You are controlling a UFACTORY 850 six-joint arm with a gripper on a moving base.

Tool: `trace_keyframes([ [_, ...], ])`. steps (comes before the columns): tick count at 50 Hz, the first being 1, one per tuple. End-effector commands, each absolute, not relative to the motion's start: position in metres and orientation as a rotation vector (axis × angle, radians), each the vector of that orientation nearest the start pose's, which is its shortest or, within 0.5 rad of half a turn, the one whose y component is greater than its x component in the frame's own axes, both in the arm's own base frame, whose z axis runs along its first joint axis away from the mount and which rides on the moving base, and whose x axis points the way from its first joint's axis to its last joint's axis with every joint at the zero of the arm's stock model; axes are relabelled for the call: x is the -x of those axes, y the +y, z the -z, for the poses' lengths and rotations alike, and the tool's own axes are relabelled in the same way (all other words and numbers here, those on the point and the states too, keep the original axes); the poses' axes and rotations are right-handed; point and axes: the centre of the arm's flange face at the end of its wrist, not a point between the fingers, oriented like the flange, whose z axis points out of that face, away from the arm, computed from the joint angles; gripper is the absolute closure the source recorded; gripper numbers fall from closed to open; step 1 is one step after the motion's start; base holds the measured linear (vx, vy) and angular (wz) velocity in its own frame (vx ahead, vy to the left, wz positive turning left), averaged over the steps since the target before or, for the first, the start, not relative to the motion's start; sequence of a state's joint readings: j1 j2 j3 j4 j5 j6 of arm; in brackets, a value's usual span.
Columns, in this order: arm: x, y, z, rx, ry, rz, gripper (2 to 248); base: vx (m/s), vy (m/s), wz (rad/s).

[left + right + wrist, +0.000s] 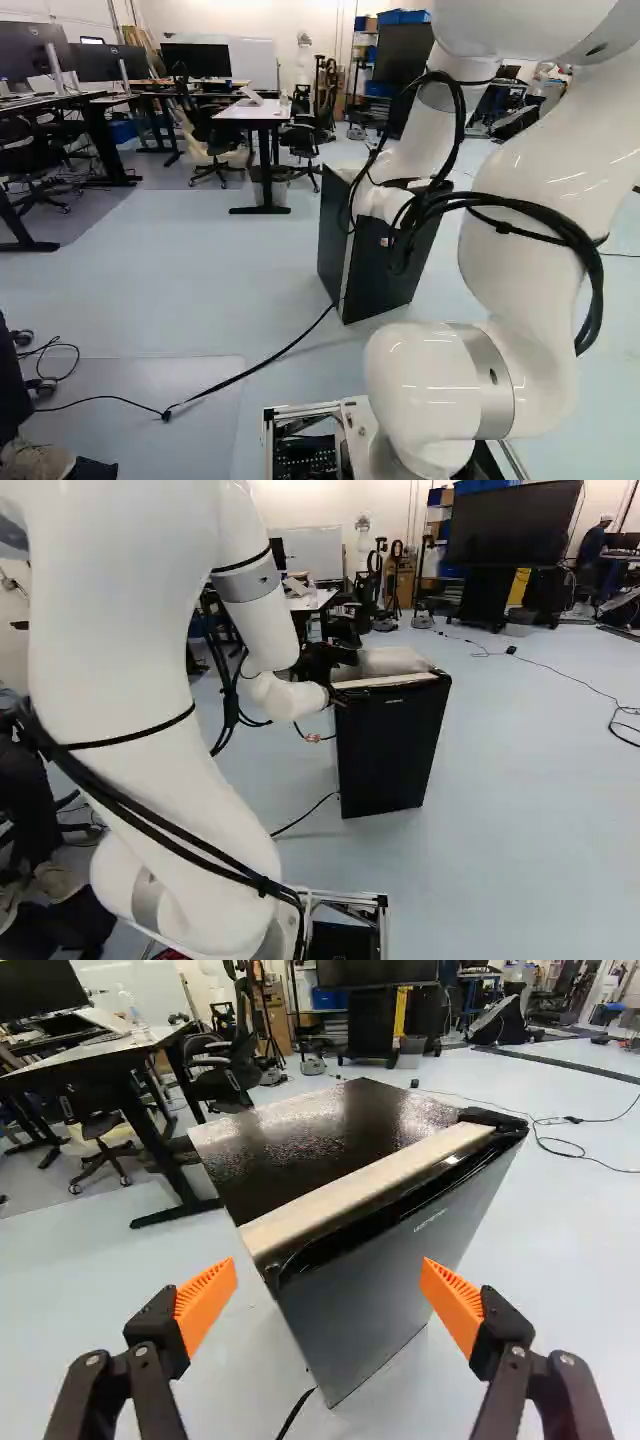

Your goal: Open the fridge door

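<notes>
The black fridge [392, 745] stands upright on the floor ahead of the base, its door [380, 1270] closed as far as the wrist view shows. My gripper [335, 670] is at the near left top corner of the fridge in the right base view; in the left base view the arm hides it. Seen from the wrist, the gripper [328, 1305] stands open, its orange pads wide apart, with the door's front ahead between them and nothing gripped. A light strip [370, 1185] runs along the top front edge, behind the door's black upper rim.
A white-topped desk [252, 112] with chairs stands beyond the fridge. A black cable [255, 368] runs over the floor from the fridge. A large screen on a stand [512, 530] is farther back. Another robot [304, 62] stands at the far wall.
</notes>
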State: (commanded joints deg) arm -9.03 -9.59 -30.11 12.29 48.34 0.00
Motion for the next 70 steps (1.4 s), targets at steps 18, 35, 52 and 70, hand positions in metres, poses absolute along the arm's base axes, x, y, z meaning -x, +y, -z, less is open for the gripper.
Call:
trace_keyframes([
  [18, -0.442, -0.085, -0.367, 2.668, 0.601, 1.817, 3, 0.000, 0.000, 0.000],
  [35, -0.449, -0.085, -0.364, 2.680, 0.652, 1.780, 3, 0.000, 0.000, 0.000],
  [52, -0.453, -0.083, -0.361, 2.690, 0.701, 1.739, 3, 0.000, 0.000, 0.000],
  [70, -0.458, -0.081, -0.358, 2.699, 0.752, 1.695, 3, 0.000, 0.000, 0.000],
])
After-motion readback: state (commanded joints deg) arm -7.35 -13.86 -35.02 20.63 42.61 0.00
